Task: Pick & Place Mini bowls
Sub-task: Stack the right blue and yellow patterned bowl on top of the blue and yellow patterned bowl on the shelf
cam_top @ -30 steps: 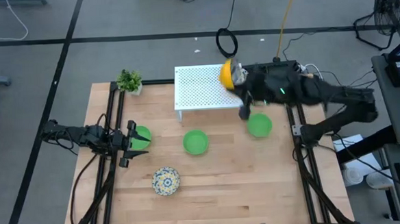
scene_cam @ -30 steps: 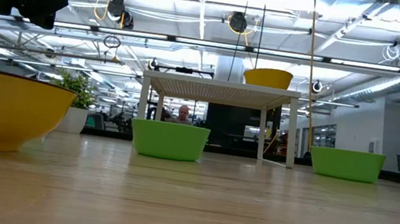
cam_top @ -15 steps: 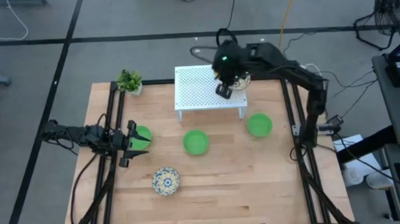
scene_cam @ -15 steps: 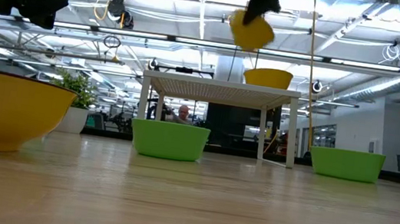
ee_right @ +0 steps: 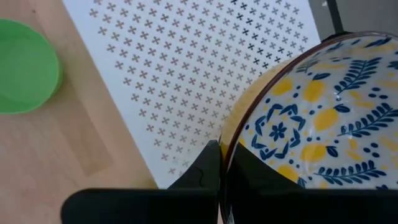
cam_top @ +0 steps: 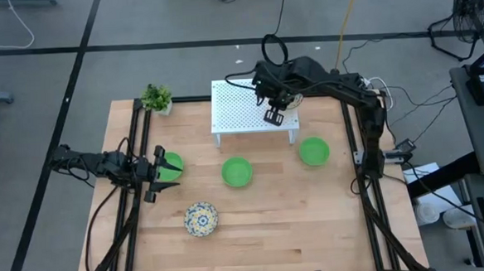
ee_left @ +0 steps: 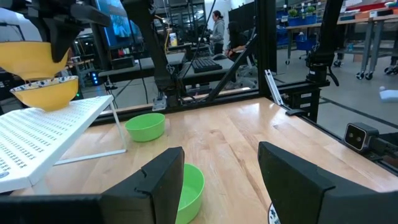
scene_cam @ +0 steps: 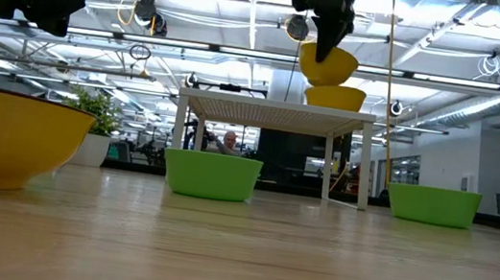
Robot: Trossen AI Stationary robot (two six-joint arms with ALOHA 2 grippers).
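Observation:
My right gripper point(cam_top: 274, 115) is over the white perforated rack point(cam_top: 241, 111), shut on a yellow floral mini bowl point(scene_cam: 328, 65). That bowl hangs right above a second yellow bowl point(scene_cam: 335, 97), which stands on the rack. Whether the two touch, I cannot tell. Another floral bowl point(cam_top: 201, 219) sits on the table near the front. Two green bowls point(cam_top: 237, 171) point(cam_top: 313, 152) stand mid-table. My left gripper point(cam_top: 157, 175) waits open at the table's left edge. A third green bowl point(ee_left: 189, 186) sits on the table below its fingers, untouched. My right gripper point(ee_right: 222, 180) pinches the held bowl's rim point(ee_right: 231, 146), one finger inside the floral hollow and one outside. It comes from above, pointing down. The bowl is lifted clear of the rack, mouth up and slightly tilted, hanging below the fingers.
A small potted plant point(cam_top: 156, 98) stands at the far left corner beside the rack. Black frame rails point(cam_top: 137, 199) run along both table sides. The near half of the wooden table point(cam_top: 296, 224) holds only the floral bowl. People show in the room beyond point(ee_left: 219, 25).
My right gripper shifted only a little over the rack, turning its wrist. It then came down, and the yellow bowl in its hold went from high and tilted to just above the bowl on the rack.

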